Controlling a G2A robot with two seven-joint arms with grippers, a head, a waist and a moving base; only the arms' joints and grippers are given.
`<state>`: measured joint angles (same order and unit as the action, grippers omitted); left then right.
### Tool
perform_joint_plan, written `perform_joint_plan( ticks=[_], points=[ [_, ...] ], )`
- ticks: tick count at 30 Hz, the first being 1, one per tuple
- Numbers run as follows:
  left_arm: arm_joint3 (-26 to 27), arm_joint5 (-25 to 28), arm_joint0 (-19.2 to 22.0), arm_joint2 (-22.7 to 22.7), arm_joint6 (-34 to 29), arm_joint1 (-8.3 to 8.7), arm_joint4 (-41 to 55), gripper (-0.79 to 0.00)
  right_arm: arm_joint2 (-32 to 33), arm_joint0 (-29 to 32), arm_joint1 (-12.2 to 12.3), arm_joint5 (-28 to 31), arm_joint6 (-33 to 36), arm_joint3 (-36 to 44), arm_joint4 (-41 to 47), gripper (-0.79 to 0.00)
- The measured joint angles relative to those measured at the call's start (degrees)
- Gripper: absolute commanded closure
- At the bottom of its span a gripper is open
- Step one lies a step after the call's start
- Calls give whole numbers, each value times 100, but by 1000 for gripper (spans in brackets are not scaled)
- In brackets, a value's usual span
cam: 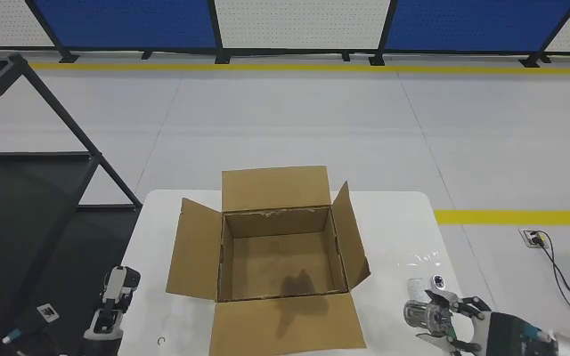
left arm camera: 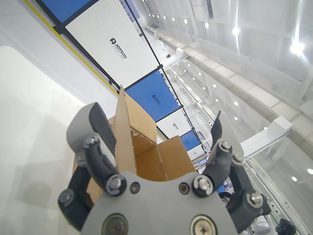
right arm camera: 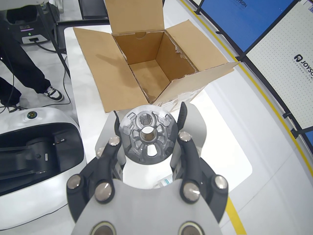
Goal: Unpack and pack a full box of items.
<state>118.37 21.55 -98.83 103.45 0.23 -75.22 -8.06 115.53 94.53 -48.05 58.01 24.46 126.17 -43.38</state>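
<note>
An open cardboard box (cam: pixel 278 258) stands in the middle of the white table (cam: pixel 401 222), all flaps folded out and its floor bare (right arm camera: pixel 149 73). My right gripper (right arm camera: pixel 148 119) is shut on a round grey metal disc part (right arm camera: pixel 148 134) with a centre hole, held above the table near the box's right front corner; in the top view the disc (cam: pixel 421 316) sits at the lower right. My left gripper (left arm camera: pixel 156 128) is open and holds nothing, raised off the table's left front corner (cam: pixel 116 294), facing a box flap (left arm camera: pixel 124 133).
A small white bottle (cam: pixel 424 286) lies on the table just beyond the right gripper, its end visible under the gripper (right arm camera: pixel 164 182). A dark metal rack frame (cam: pixel 53 116) stands to the left of the table. A person's legs (right arm camera: pixel 22 74) stand at the table's front side.
</note>
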Motion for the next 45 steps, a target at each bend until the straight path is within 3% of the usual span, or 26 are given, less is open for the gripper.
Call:
perform_joint_plan(
  ticks=[13, 18, 22, 28, 34, 38, 40, 45],
  points=[
    [38, 2, -46, 13, 40, -4, -49, -785, -176, 18, -11, -92, -133, 166, -26, 0],
    [38, 2, -46, 13, 40, -4, -49, -785, -680, -472, 28, -511, -31, 663, 1, 0],
    [42, -38, -48, 36, 27, -4, -16, -785, -1404, -1302, 93, -988, 486, 859, 98, 0],
    [50, -32, -158, 276, 275, -21, 206, -785, -3301, -3212, 46, -2392, 1753, 711, -51, 0],
    [128, 151, -370, 615, 503, -43, 517, -785, -5383, -5304, -321, -3626, 2398, -364, -199, 0],
    [134, 254, -467, 757, 727, -73, 779, -785, -6596, -6472, -699, -4363, 2502, -1073, -205, 0],
    [151, 266, -495, 786, 757, -80, 861, -785, -6894, -6752, -767, -4472, 2503, -1228, -220, 0],
    [154, 265, -498, 791, 762, -81, 865, -785, -6808, -6681, -755, -4456, 2503, -1200, -219, 0]
  ],
)
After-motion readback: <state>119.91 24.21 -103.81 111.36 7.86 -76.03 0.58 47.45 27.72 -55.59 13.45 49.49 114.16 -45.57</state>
